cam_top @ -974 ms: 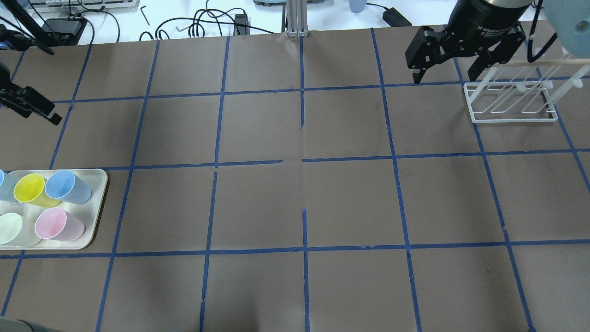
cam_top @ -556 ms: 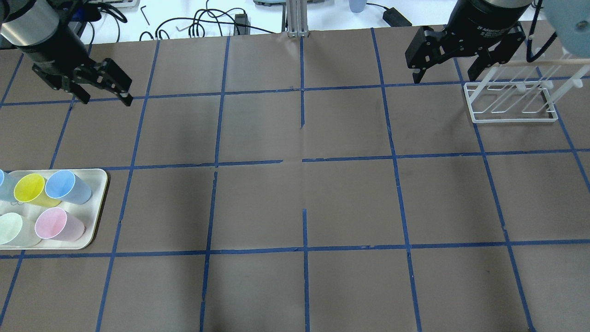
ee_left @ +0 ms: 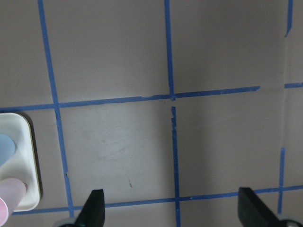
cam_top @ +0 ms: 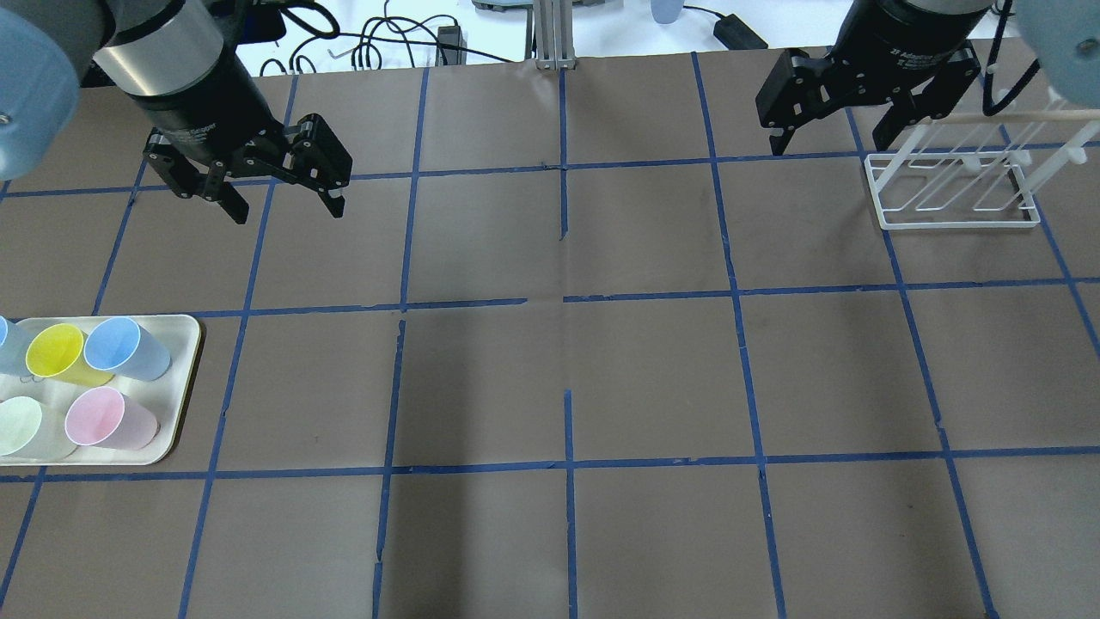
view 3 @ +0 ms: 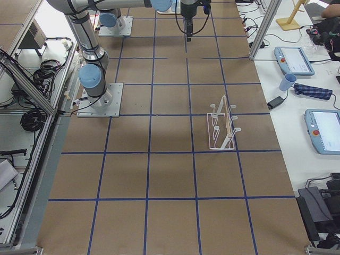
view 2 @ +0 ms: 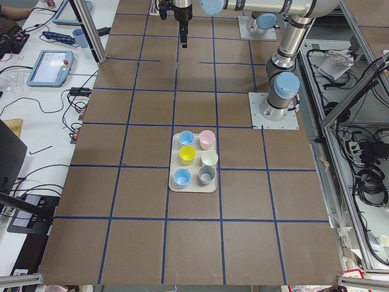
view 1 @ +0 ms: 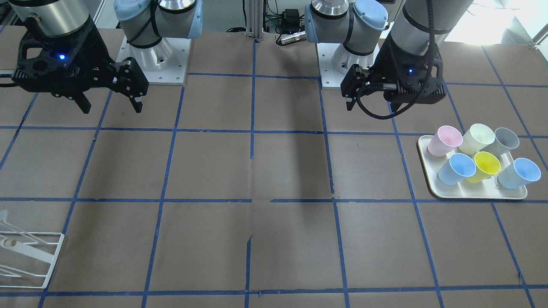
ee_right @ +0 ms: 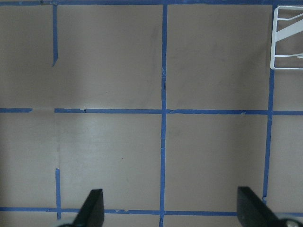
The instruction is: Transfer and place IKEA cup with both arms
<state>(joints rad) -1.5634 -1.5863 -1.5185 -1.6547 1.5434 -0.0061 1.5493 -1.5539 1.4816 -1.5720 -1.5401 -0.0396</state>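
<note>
Counter (cam_top: pixel 653 378): brown paper sheets, taped into a grid of squares with blue tape (cam_top: pixel 653 295), some tape strips torn or broken near the middle. Soft shadows fall across the centre squares.

IKEA cup (cam_top: pixel 54 352), bright yellow, upright on a cream tray (cam_top: pixel 176 404) at the robot's left end of the counter. It is in the tray's far row, middle spot, between two light blue cups (cam_top: pixel 120 346). The near row holds a pink cup (cam_top: pixel 101 417), a pale cream cup (view 1: pixel 478 137) and a grey cup (view 1: pixel 506 139).

Left pincer (cam_top: pixel 286 211): released, fingers spread, nothing between them. It hangs above bare counter, well apart from the tray, on the far side of it.

Right pincer (cam_top: pixel 829 144): released too, empty, high above the counter, well apart from a white wire rack (cam_top: pixel 954 224) at the right far end. It does not touch the rack.

Both arm bases sit on white plates (view 1: pixel 156 60) bolted at the counter's edge.

Room: a white bench past the far edge with black cables (cam_top: pixel 378 43), an aluminium post (cam_top: pixel 550 34), and tablets (view 3: pixel 295 59) and a blue cup (view 3: pixel 287 82) on the side bench.
</note>
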